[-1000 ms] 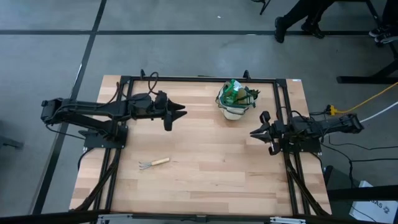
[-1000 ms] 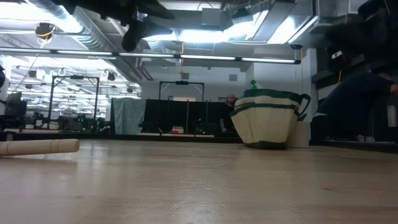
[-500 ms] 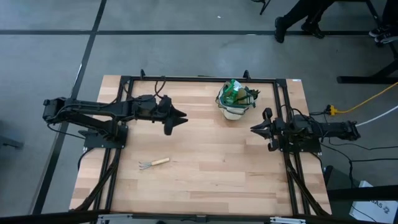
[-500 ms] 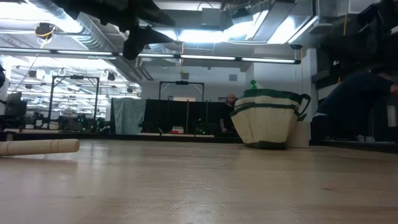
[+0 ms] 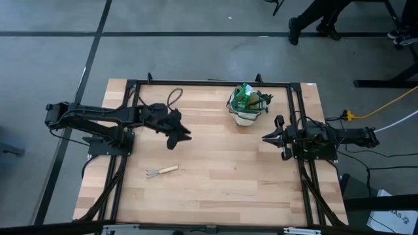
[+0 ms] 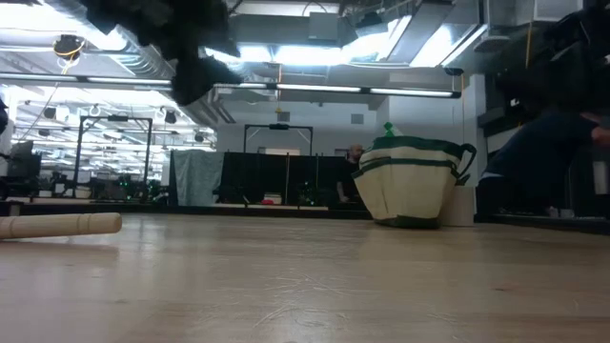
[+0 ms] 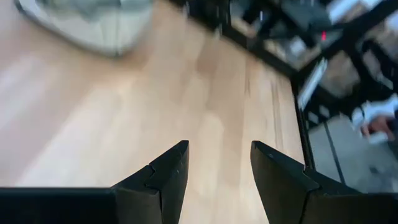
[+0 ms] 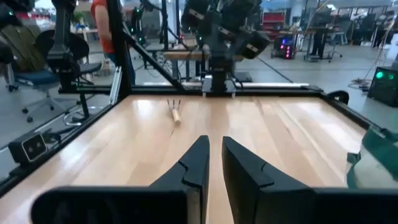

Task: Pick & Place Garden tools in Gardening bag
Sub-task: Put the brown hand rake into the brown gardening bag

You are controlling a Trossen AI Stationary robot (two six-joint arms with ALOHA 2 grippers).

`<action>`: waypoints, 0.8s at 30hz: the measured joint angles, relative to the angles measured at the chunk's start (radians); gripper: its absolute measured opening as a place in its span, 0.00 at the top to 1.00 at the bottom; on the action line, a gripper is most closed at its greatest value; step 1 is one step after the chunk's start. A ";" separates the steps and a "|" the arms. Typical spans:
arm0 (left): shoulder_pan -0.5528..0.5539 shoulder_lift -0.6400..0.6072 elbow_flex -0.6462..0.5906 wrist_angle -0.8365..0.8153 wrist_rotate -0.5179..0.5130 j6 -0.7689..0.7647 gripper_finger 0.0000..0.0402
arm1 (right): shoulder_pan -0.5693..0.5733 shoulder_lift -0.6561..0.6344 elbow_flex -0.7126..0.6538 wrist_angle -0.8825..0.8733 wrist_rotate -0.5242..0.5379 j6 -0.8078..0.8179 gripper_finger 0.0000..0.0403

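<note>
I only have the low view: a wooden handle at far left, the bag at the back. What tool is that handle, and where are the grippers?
Observer: It is the pronged rake, lying alone on the front-left part of the table, prongs pointing away from the bag.
Operator: Left gripper?
Observer: The left gripper hangs above the table behind the rake, jaws open and empty, tipped down toward the board.
Operator: Right one?
Observer: The right gripper waits at the right edge, in front of the gardening bag, jaws nearly shut on nothing.
Operator: Bag empty?
Observer: No, green items already stick out of its top.
</note>
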 joint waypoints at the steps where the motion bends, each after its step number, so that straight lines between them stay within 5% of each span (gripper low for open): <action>1: -0.009 0.000 0.000 -0.034 0.013 -0.009 0.58 | 0.000 0.005 0.000 -0.002 0.000 0.000 0.88; 14: -0.271 0.000 0.000 -0.349 0.063 -0.104 0.58 | 0.000 0.034 0.000 -0.004 0.024 -0.015 0.88; 24: -0.481 0.037 -0.001 -0.470 -0.189 -0.178 0.58 | 0.000 0.034 0.000 -0.004 0.025 -0.015 0.88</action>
